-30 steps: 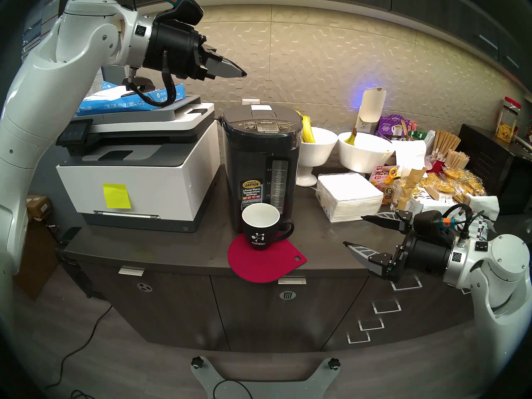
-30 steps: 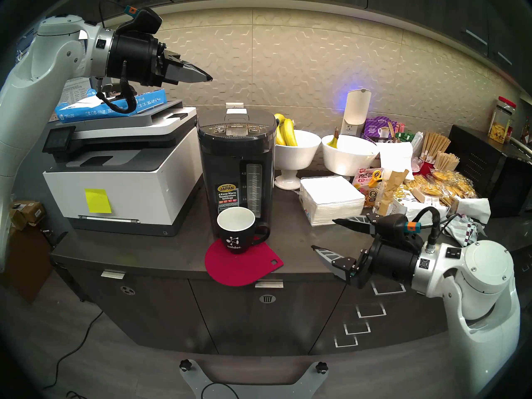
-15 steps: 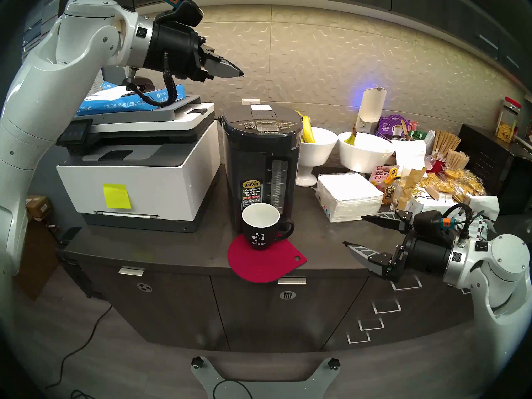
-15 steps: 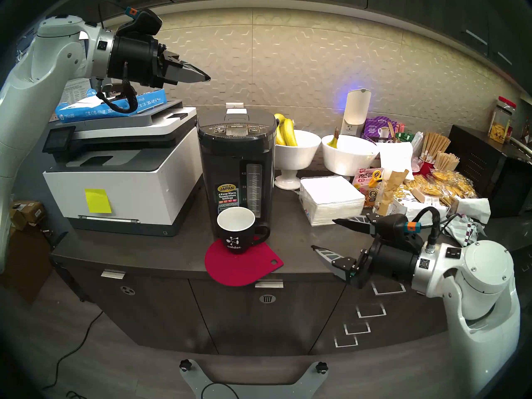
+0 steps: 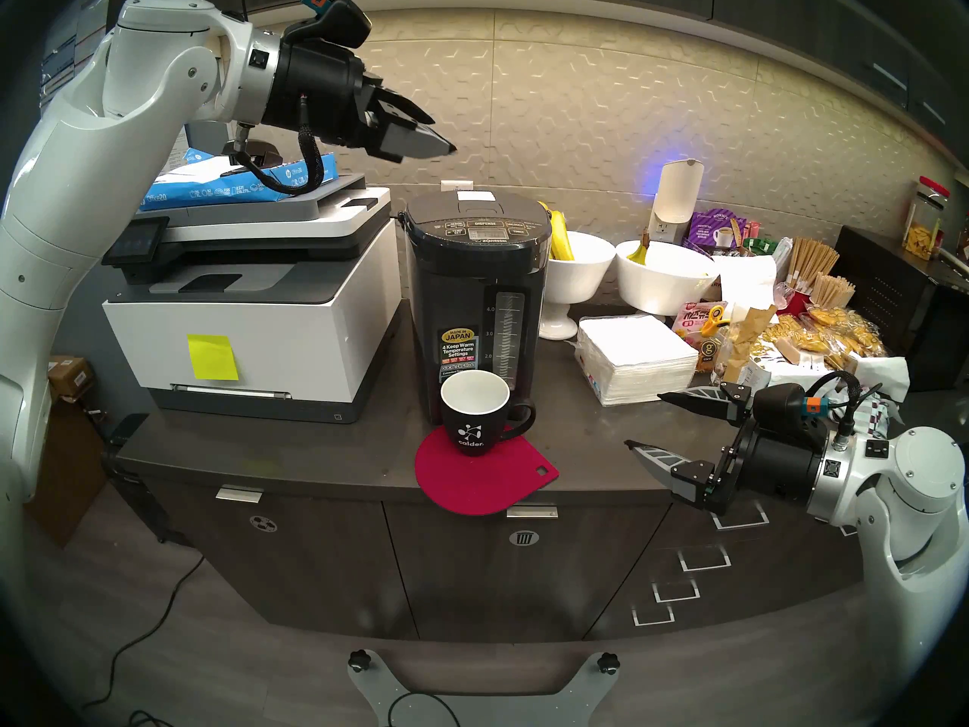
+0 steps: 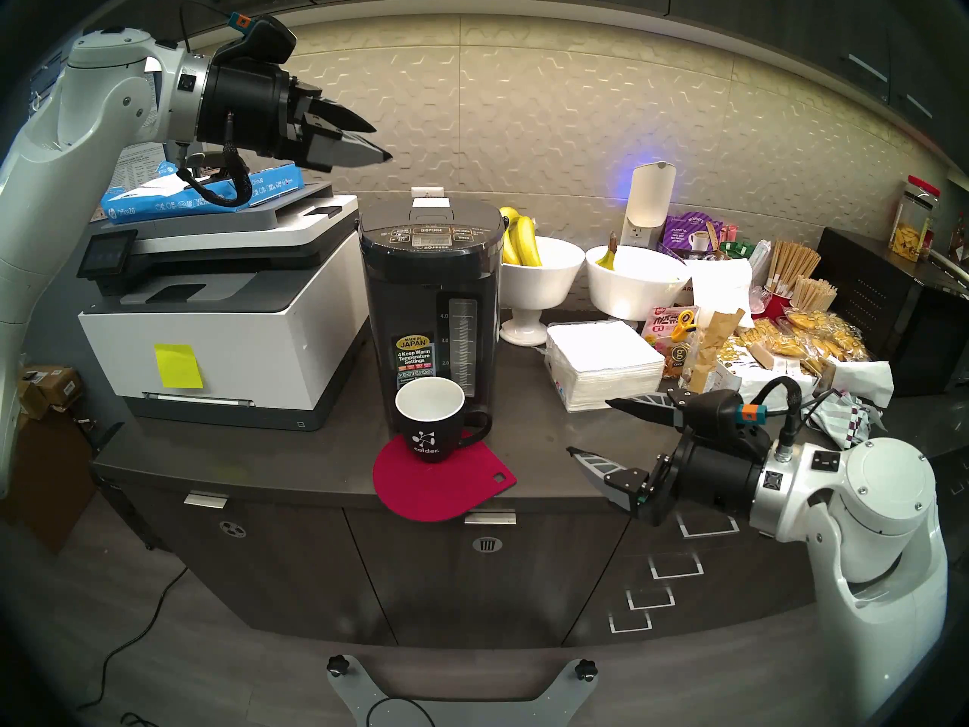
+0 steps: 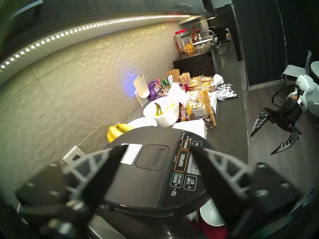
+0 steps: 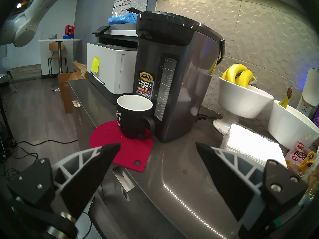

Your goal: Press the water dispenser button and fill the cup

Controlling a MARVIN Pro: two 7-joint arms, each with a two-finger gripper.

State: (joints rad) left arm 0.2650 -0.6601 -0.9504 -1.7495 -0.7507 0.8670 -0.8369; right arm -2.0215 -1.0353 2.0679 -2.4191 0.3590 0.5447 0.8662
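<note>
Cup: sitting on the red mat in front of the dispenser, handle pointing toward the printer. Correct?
Not quite. The cup is on the red mat in front of the water dispenser, but its handle points away from the printer, toward the napkin stack; the head views show it.

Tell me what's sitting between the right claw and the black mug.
Nothing stands there. Between the right claw and the mug lie only the red mat and bare countertop, clearest in the right wrist view.
</note>
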